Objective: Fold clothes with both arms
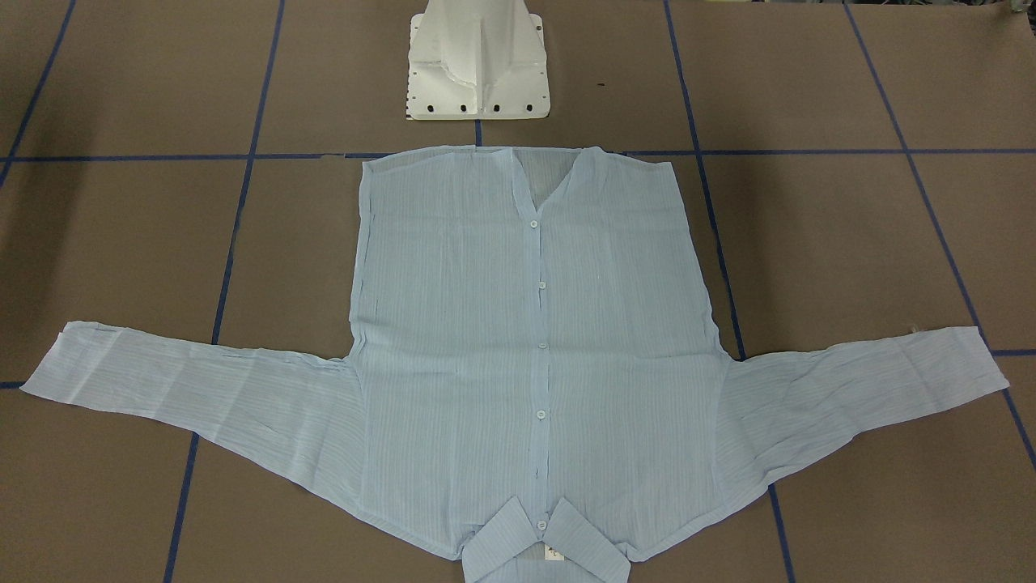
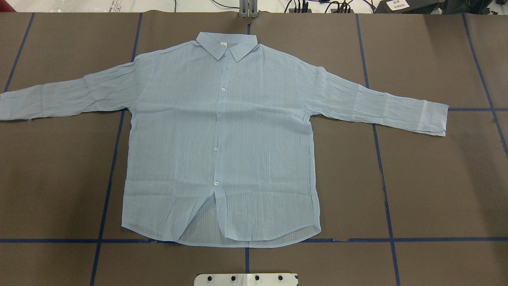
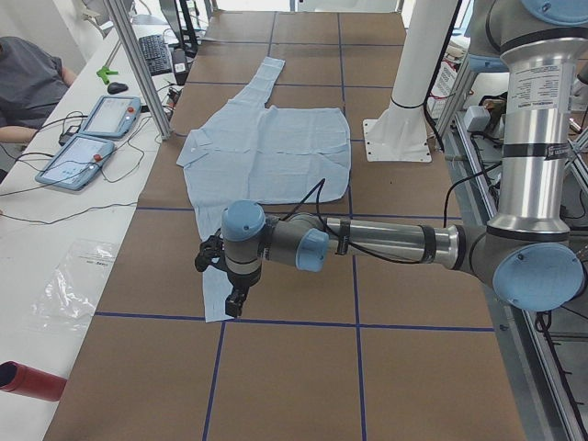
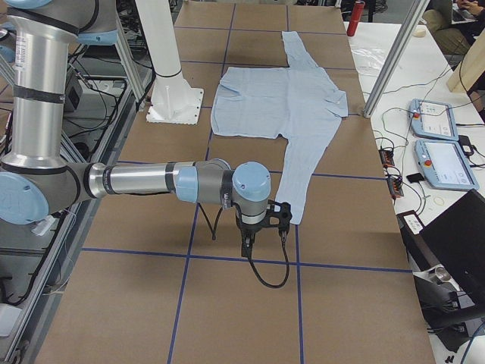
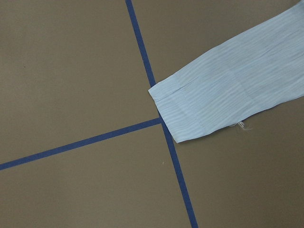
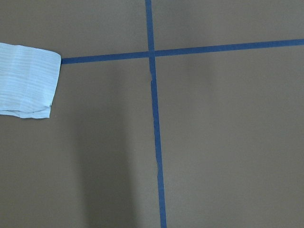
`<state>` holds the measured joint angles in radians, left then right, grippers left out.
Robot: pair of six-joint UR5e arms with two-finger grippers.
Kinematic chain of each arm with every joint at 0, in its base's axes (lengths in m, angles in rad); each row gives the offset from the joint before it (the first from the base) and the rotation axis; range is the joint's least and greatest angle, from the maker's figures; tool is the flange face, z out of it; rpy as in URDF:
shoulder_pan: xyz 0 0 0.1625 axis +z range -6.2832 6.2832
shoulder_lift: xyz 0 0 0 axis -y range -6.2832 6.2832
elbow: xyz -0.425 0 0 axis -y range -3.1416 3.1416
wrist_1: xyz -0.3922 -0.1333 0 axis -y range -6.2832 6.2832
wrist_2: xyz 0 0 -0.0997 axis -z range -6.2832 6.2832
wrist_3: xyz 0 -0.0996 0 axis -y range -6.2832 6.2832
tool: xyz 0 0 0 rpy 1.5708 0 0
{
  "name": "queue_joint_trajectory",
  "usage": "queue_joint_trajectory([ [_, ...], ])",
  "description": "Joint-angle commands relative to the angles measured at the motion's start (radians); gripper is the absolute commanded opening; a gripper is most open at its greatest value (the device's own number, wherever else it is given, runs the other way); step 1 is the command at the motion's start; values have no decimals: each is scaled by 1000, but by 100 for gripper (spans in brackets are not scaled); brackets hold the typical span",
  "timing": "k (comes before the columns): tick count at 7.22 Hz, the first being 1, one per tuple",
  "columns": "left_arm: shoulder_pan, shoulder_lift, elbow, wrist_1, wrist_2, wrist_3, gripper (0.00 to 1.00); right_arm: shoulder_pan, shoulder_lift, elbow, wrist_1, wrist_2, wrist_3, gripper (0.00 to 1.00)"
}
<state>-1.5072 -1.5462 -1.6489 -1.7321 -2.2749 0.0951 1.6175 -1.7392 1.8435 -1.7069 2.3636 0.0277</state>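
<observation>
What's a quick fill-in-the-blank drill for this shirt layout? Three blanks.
1. The shirt lies flat with its buttons facing ____.
2. Its ____ is the part nearest the white pedestal base.
3. The table carries a grid of ____ tape lines.
Missing words: up; hem; blue.

The pale blue shirt (image 1: 453,324) lies flat, front up, on the brown table (image 1: 850,243). Its hem is near the white pedestal base (image 1: 477,73), and its collar (image 1: 518,551) is at the end farthest from the base. Both sleeves spread sideways, well apart from the base, across blue tape lines (image 1: 243,154).
</observation>
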Motion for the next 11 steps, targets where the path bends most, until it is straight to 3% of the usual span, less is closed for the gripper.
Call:
queue_joint_trajectory([
  [1, -1, 0, 1, -1, 0, 0, 100, 1, 7, 2, 0, -10, 1, 100],
  [5, 7, -32, -12, -10, 0, -8, 100, -14, 30, -29, 19, -7, 15, 100],
  [6, 12, -72, 1, -21, 1, -8, 100, -30, 45, -44, 94, -4, 17, 100],
  [7, 13, -80, 6, -41, -20, -8, 100, -34, 58, -85, 262, 2, 17, 100],
  [9, 13, -83, 53, -149, -158, -11, 100, -115, 132, -264, 372, 28, 37, 100],
  [11, 15, -89, 86, -222, -155, -12, 100, -217, 234, -450, 621, 23, 40, 100],
])
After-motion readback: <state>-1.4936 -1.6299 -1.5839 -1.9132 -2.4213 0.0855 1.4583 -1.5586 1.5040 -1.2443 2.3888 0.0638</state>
